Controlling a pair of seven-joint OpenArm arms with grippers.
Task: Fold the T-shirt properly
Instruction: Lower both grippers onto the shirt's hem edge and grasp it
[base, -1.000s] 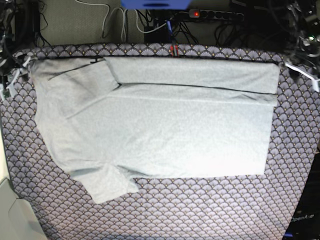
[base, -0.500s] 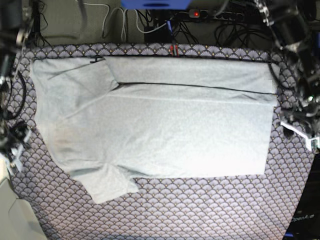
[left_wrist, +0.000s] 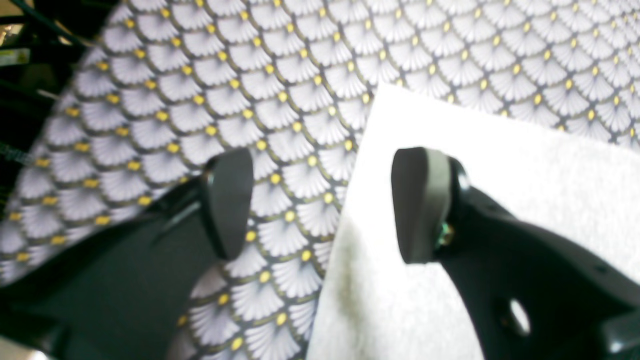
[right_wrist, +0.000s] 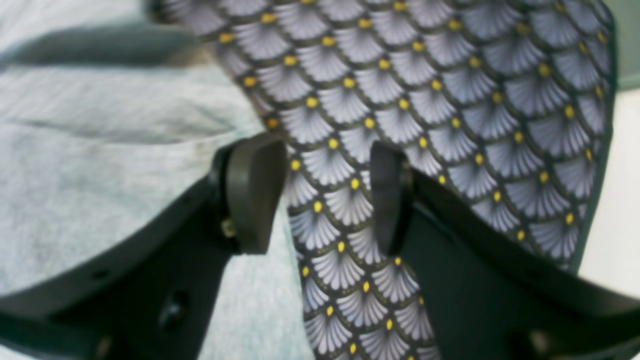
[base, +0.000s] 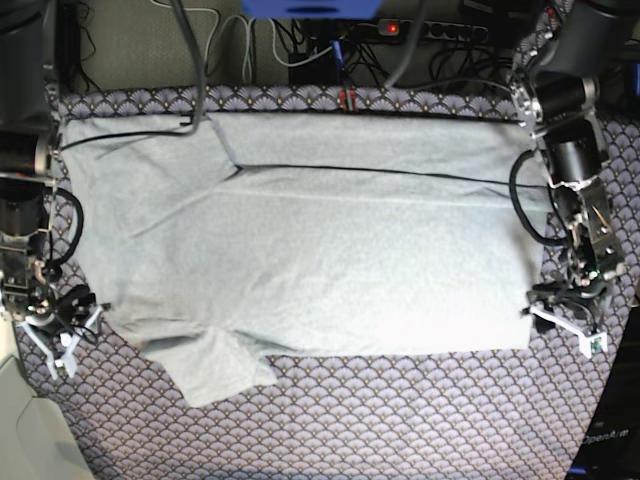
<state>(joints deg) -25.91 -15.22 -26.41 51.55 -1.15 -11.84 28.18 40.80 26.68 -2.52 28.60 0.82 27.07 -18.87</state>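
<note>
The pale grey T-shirt (base: 330, 260) lies flat on the table, plain side up, with its far strip folded over. A short sleeve (base: 215, 370) points toward the near left. My left gripper (base: 562, 328) stands open at the shirt's near right corner. In the left wrist view this gripper (left_wrist: 320, 202) straddles the shirt's (left_wrist: 500, 165) edge, one finger over cloth and one over the tablecloth. My right gripper (base: 58, 345) is open at the shirt's left edge by the sleeve. In the right wrist view that gripper (right_wrist: 322, 197) also straddles the shirt's (right_wrist: 100, 150) edge. Neither holds anything.
The purple-grey fan-patterned tablecloth (base: 400, 420) covers the table. Both arms' black cables (base: 350, 168) trail across the shirt's far part. A power strip (base: 420, 28) and wires lie behind the table. A white surface (base: 20, 420) borders the near left corner.
Both arms have travelled down the table's sides, from the far corners to the shirt's near edge. Their cables now cross the shirt. The shirt itself has not moved.
</note>
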